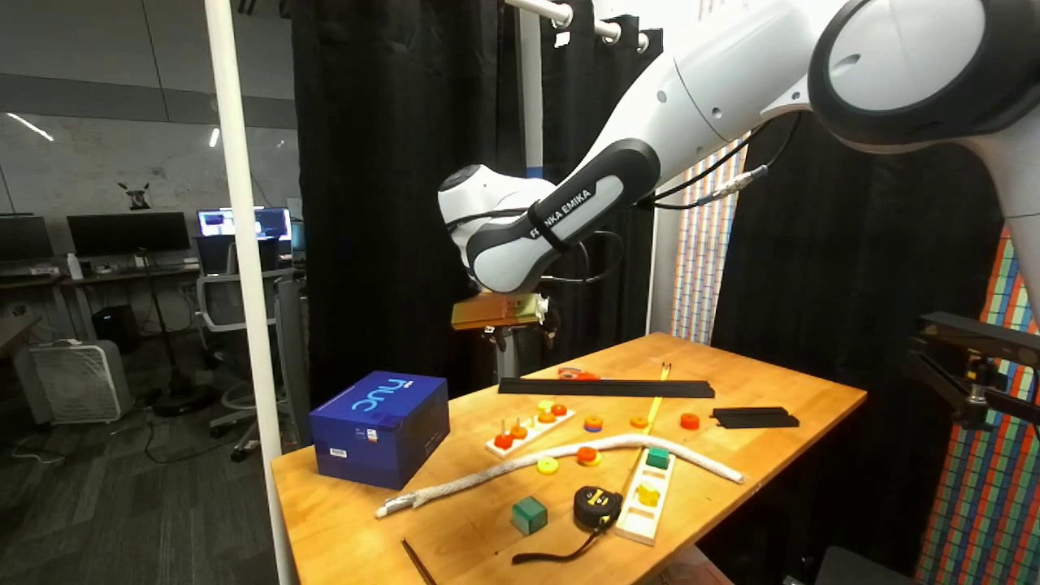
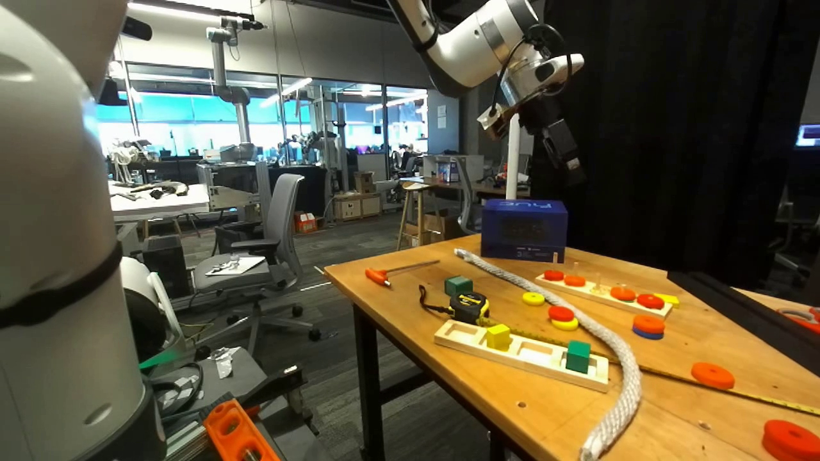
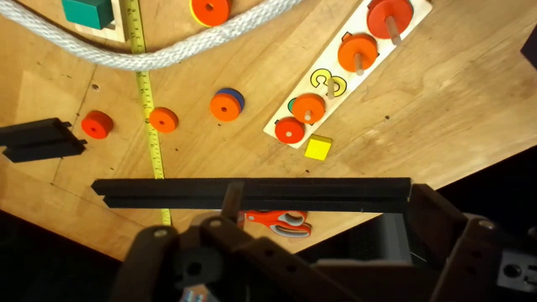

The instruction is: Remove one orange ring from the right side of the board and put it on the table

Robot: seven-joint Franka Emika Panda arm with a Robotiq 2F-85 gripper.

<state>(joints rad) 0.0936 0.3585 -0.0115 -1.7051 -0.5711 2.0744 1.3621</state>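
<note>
The board (image 3: 303, 87), a narrow pale strip with upright pegs, lies on the wooden table (image 1: 772, 382). Toward one end it carries an orange ring (image 3: 308, 108) and a red ring (image 3: 289, 130); toward the opposite end sit another orange ring (image 3: 358, 52) and a larger red ring (image 3: 390, 19). The middle peg (image 3: 331, 89) is bare, beside a printed yellow 3. In an exterior view the board (image 2: 599, 293) shows beyond the rope. My gripper (image 3: 328, 200) hangs high above the table, apart from the board, its fingers wide apart and nothing between them.
Around the board lie a loose yellow block (image 3: 318, 147), stacked rings (image 3: 225, 107), a single orange ring (image 3: 163, 119), a white rope (image 1: 520, 463), a black bar (image 1: 605, 388), scissors (image 3: 285, 220), a tape measure (image 1: 597, 508) and a block tray (image 2: 532, 355). A blue box (image 1: 378, 431) stands near.
</note>
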